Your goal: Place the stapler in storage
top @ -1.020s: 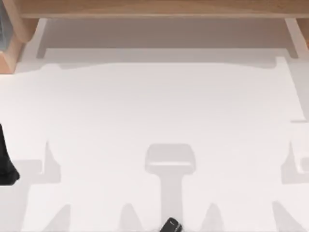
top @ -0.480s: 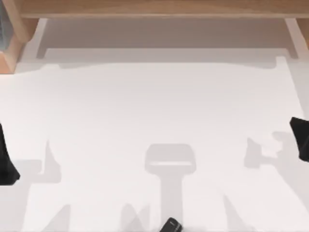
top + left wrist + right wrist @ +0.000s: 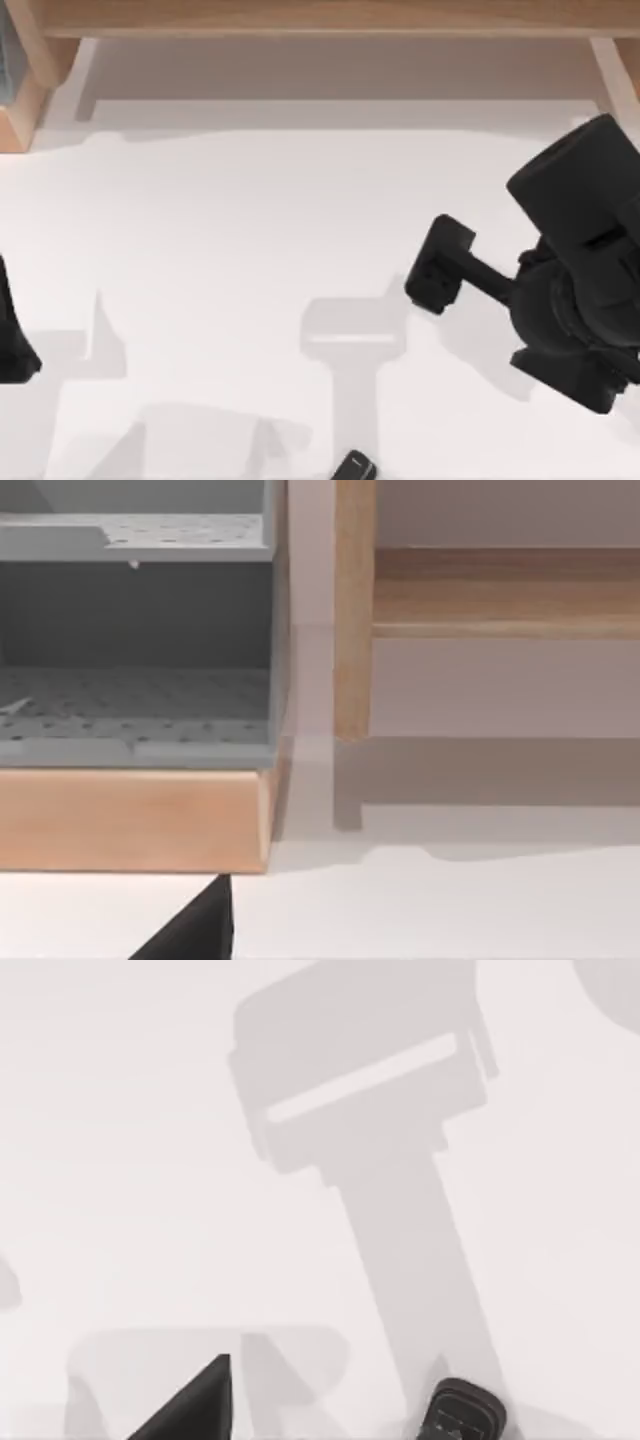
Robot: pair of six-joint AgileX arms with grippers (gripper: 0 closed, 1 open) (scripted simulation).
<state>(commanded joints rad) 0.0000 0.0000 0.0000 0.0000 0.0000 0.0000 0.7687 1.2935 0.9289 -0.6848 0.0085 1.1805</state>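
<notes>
The stapler lies flat on the white surface at the near edge of the top view, a little right of the middle, and partly cut off by the frame. In the right wrist view the stapler shows as a small dark oblong with a pale rim, alone on the surface with nothing touching it. It is not yet grasped or lifted, so the task looks to be at its very start.

The right arm reaches in from the right side of the top view, its dark bulk above the surface and its right tool pointing toward the middle, well apart from the stapler and farther from the near edge than it. Whether the fingers of that tool are apart or together cannot be told from these pictures.

The left arm is parked at the left edge of the top view; the state of its tool cannot be told either.

The storage appears to be the grey perforated shelving unit on a wooden base, seen in the left wrist view beside a wooden frame at the far left of the surface. It stands far from the stapler.

What is left, by this judgement, is nearly everything: descend to the stapler, close on it, carry it across and set it in the storage.
</notes>
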